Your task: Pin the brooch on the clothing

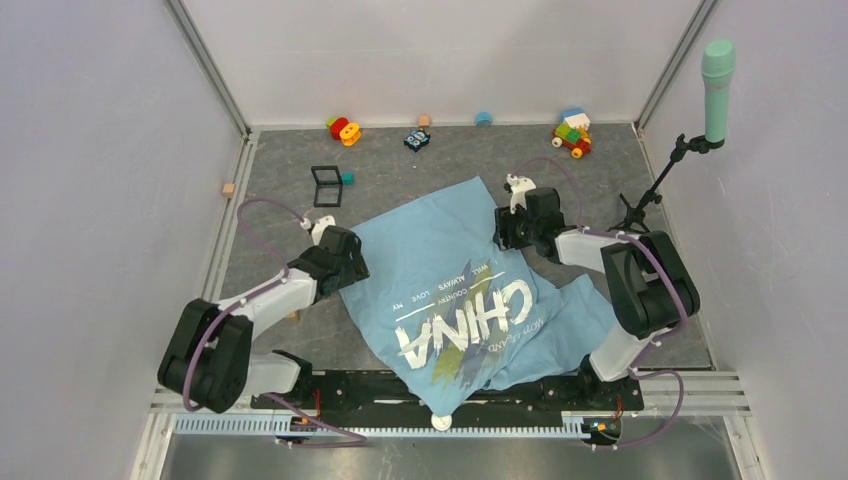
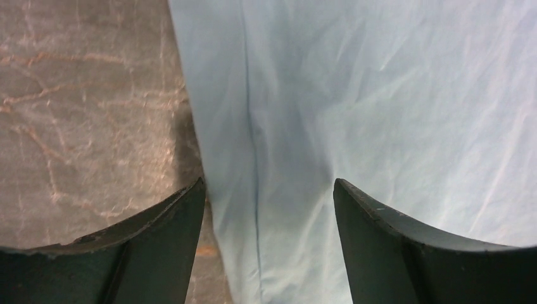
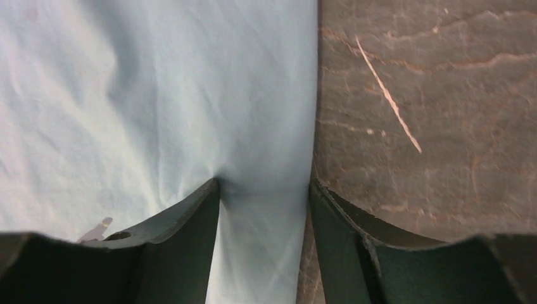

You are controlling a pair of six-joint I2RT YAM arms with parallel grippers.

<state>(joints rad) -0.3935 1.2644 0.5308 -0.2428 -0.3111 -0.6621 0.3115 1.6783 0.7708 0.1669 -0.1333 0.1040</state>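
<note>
T-shirt (image 1: 440, 270), light blue, lies mid-frame on the grey table (image 1: 280, 190). The left gripper (image 2: 269, 183) and the right gripper (image 3: 264, 183) each straddle a shirt edge, jaws spread apart, holding nothing.

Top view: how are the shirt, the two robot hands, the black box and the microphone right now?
shirt: spread out flat, print side up, wrinkled.
left hand: open, straddling the shirt's edge.
right hand: open, straddling the shirt's other edge.
black box: looks open, lying flat.
microphone: upright on its stand.
</note>
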